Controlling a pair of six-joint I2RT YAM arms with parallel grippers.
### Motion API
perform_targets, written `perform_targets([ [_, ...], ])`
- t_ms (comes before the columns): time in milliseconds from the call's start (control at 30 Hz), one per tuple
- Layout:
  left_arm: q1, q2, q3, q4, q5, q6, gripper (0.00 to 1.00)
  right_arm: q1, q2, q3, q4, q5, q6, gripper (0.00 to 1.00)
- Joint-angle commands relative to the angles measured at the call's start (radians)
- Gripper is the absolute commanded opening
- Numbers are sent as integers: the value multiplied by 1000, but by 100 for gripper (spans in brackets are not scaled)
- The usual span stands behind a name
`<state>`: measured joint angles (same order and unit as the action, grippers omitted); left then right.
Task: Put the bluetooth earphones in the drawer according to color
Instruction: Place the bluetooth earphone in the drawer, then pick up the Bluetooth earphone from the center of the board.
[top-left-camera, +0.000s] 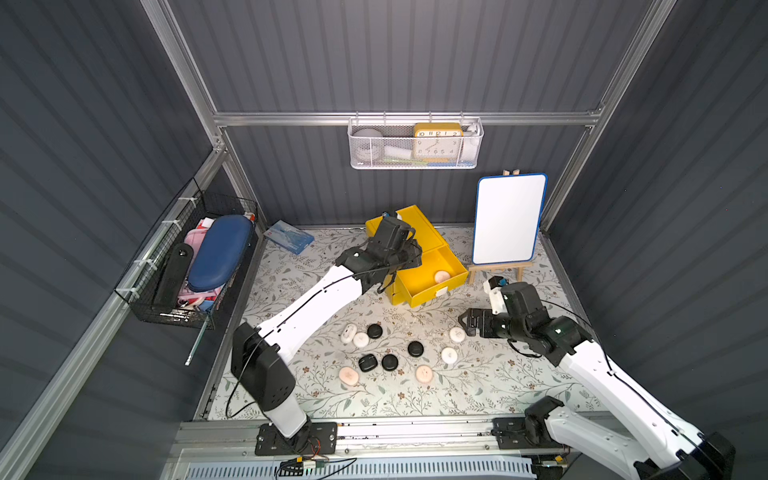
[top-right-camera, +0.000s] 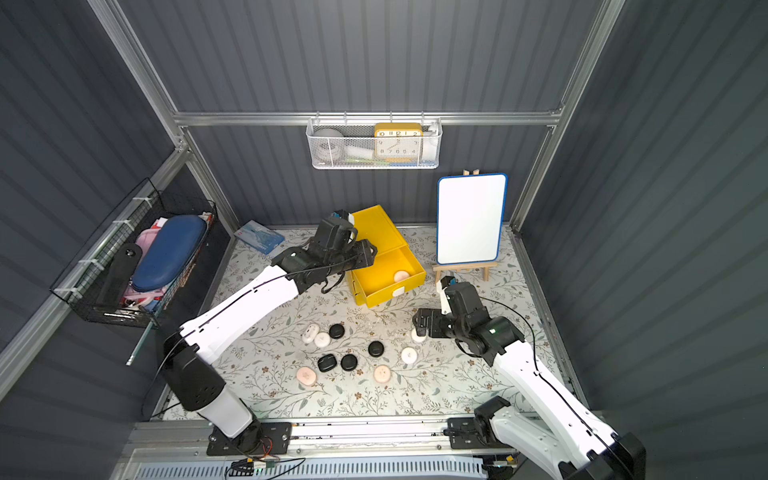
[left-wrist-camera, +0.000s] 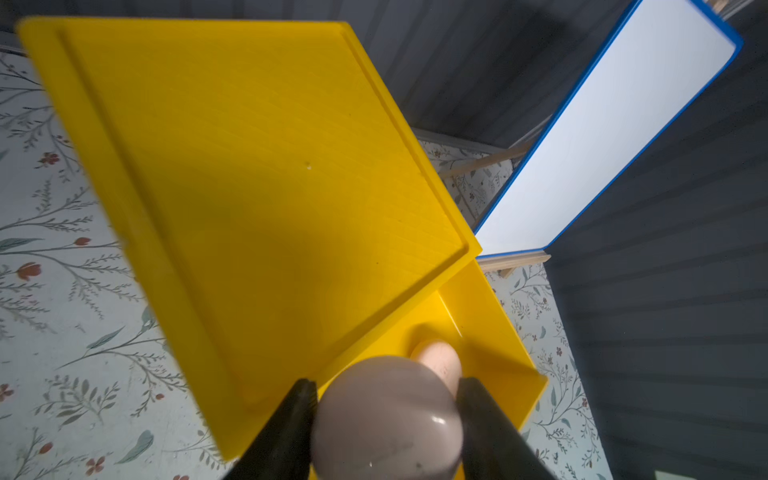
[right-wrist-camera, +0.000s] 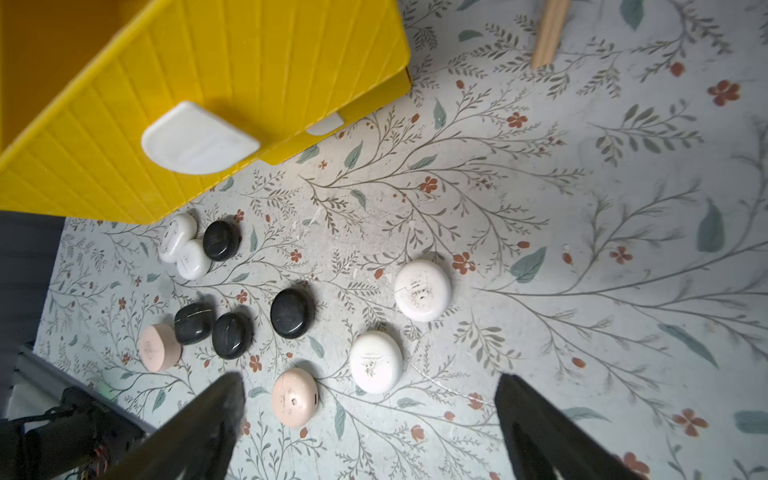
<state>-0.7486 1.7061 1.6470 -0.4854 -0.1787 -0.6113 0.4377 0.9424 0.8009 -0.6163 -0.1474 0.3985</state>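
The left hand (left-wrist-camera: 386, 388), clamped on a pinkish case (left-wrist-camera: 386, 428) above the open drawer (left-wrist-camera: 498, 320), should probably ease lower before letting go beside the pink case inside (left-wrist-camera: 440, 361).

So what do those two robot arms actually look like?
Both the left arm and right arm have white tapered shells between bulky black joints, with a thin black cable running along each. The left gripper and right gripper end in black wedge-shaped fingers.
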Motion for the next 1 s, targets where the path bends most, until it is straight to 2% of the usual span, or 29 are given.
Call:
perform_targets([
  [0,-10,47,30,33,64,101,52,3,-1,-22,12,-108,-10,97],
  [233,-26,84,47,-8,73,136,56,60,2,-85,37,-159,3,94],
  [433,-56,26,14,-20,63,133,57,129,13,-107,35,-137,1,93],
  [700,-65,-16,-9,-50,8,130,62,168,22,-139,50,-132,6,93],
  [933,-65,-40,-32,-86,-30,111,82,235,46,-155,66,-110,10,93],
  [967,-66,-55,-42,-85,-37,108,87,249,47,-155,67,-68,7,93],
])
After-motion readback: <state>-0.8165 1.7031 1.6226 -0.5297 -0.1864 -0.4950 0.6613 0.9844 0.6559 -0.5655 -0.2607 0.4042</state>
